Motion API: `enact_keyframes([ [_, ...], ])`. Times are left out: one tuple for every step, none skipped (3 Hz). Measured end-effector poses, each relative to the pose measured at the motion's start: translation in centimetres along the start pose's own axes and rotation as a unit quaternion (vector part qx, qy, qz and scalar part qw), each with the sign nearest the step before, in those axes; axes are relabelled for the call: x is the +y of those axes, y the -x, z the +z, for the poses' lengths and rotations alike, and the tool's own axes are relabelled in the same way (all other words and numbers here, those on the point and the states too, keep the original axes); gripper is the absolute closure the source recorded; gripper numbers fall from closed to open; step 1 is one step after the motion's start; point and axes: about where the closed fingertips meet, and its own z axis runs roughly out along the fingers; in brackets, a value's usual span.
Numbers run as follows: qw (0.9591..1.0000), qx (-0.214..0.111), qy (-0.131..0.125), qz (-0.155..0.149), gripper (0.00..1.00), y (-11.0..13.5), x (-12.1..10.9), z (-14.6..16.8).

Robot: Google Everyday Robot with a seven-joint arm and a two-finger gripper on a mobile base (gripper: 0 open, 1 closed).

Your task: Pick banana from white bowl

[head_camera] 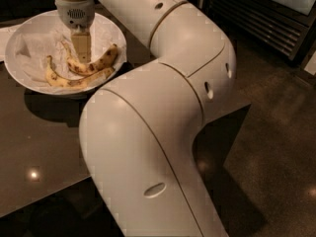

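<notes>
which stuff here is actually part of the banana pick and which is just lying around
Part of the job:
- spotted curved banana
- white bowl
- gripper, in the bowl over that banana

Lying about:
- paler flatter banana
- crumpled paper lining
- dark table

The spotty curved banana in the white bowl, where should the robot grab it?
Grab the banana around its thick middle, coming from straight above. It lies flat on the paper in the white bowl, with the paler banana close beside it and the bowl's walls all around, so a sideways reach looks blocked. The gripper hangs right over that middle, pointing down.
</notes>
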Motion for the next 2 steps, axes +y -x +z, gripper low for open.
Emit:
enact_keyframes([
  [0.9999, 0.006, 0.009, -0.002, 0.54, 0.0, 0.11, 0.83],
  [0.9998, 0.01, 0.018, -0.003, 0.54, -0.1, 0.24, 1.45],
])
